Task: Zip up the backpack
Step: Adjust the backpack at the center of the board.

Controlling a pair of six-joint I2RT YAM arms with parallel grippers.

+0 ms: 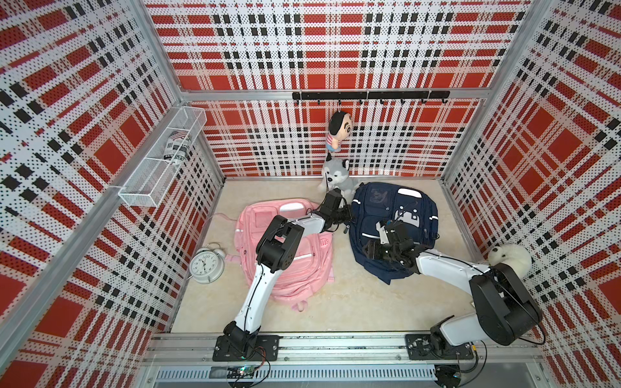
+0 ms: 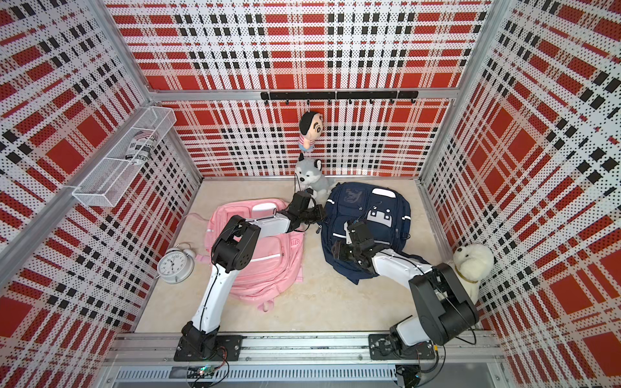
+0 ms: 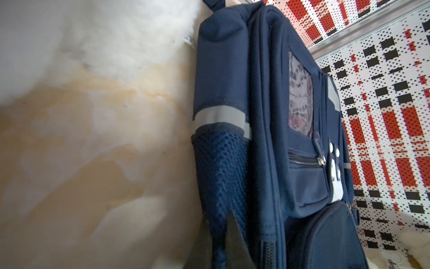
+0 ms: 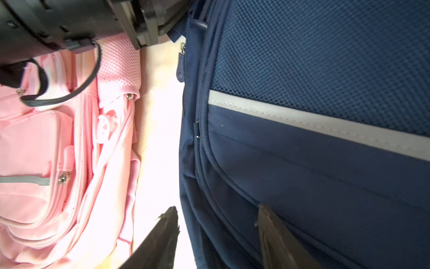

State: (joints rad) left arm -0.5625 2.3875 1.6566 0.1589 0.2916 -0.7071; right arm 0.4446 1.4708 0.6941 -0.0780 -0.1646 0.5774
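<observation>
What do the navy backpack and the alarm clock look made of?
Navy backpack: matte woven fabric, probably nylon or polyester; the weave and the mesh pocket show. Alarm clock: smooth white case with a slight sheen, metal or plastic, can't tell.

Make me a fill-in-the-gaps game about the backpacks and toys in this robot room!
1. There are ___ backpacks here: a pink fabric backpack and a navy fabric backpack.
2. The round white alarm clock stands beside the ___ one.
3. The right claw is at the navy one, with its jaws ___.
4. The fluffy white dog plush sits in the corner behind the ___ robot arm.

Missing words: two, pink, open, right.
</observation>
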